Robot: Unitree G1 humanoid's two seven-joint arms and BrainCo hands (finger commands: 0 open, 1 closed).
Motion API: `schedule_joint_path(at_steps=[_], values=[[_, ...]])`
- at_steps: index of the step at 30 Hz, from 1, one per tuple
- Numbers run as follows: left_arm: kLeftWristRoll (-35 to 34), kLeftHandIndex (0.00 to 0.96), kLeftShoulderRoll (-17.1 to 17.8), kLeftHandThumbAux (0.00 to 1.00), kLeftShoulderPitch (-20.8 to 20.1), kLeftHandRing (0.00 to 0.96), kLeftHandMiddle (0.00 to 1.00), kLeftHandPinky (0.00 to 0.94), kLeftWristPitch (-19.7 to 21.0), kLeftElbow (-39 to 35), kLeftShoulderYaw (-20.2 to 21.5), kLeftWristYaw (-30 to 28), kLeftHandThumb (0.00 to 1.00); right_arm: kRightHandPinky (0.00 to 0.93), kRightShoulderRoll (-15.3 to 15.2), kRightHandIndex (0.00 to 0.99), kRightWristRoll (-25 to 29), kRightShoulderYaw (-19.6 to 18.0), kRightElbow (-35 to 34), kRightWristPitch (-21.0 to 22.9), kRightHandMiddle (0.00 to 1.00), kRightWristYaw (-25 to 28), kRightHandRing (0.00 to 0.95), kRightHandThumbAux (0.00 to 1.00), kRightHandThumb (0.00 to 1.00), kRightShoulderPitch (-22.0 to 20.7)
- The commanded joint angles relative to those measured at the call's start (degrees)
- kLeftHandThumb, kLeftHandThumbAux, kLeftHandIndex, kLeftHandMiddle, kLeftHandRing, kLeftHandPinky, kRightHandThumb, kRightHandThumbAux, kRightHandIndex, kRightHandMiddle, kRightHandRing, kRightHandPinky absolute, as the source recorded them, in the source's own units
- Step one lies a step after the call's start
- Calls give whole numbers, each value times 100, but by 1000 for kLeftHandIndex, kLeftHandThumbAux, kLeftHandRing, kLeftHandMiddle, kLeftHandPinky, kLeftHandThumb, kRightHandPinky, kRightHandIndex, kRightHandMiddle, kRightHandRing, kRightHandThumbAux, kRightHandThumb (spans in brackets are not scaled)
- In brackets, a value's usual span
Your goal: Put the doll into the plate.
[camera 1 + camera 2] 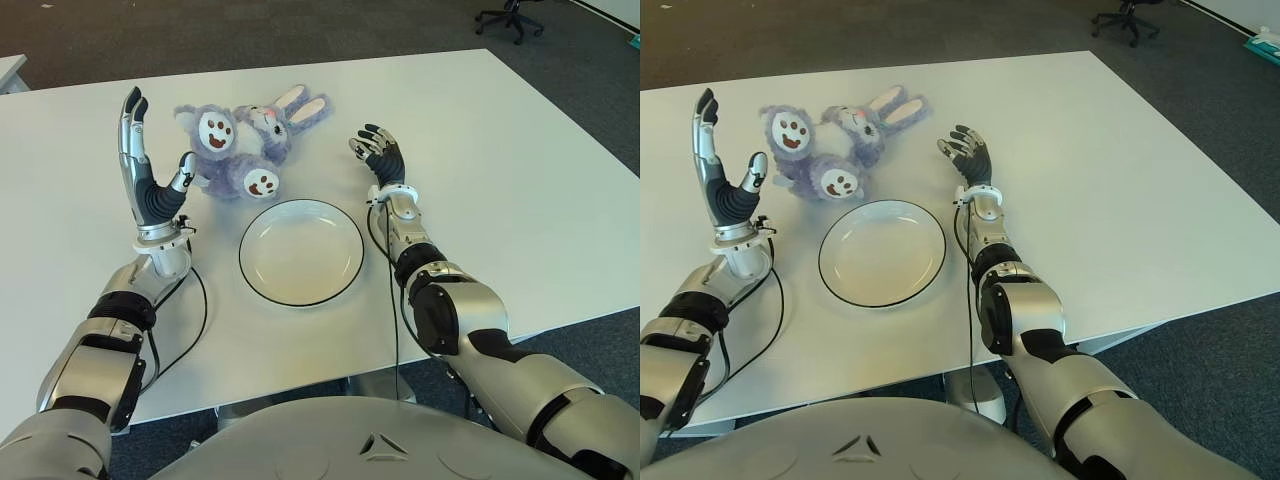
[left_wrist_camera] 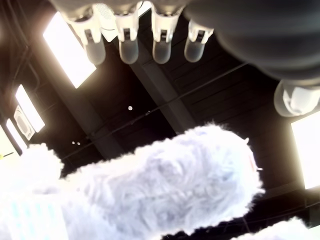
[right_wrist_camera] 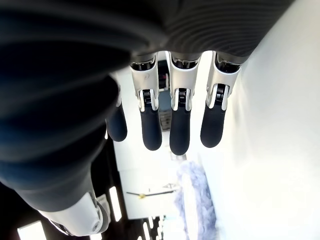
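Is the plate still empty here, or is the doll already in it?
Empty. The plate shows only its bare white inside; the purple plush doll lies on the table just beyond its far rim, and the open left hand stands beside it.

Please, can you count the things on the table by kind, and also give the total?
Purple plush doll: 1
White plate, empty: 1
Total: 2 kinds; 2 things.
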Motion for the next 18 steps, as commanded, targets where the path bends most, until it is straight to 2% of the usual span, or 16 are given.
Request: schedule_joint_path(at_steps=[1,12,18], values=[[175,0,-225,240,709,31,41,56,353,469,-178,-131,305,277,99,205,46,-48,528,648,244,-56,256,796,319,731],[377,0,-212,233,518,31,36,64,413,354,-283,-13,248,276,111,201,51,-58,530,638,248,-57,260,791,318,728],[300,0,-300,219,509,36,45,44,652,273,-281,-183,272,274,112,198,43,-53,531,635,246,-56,258,791,312,728]])
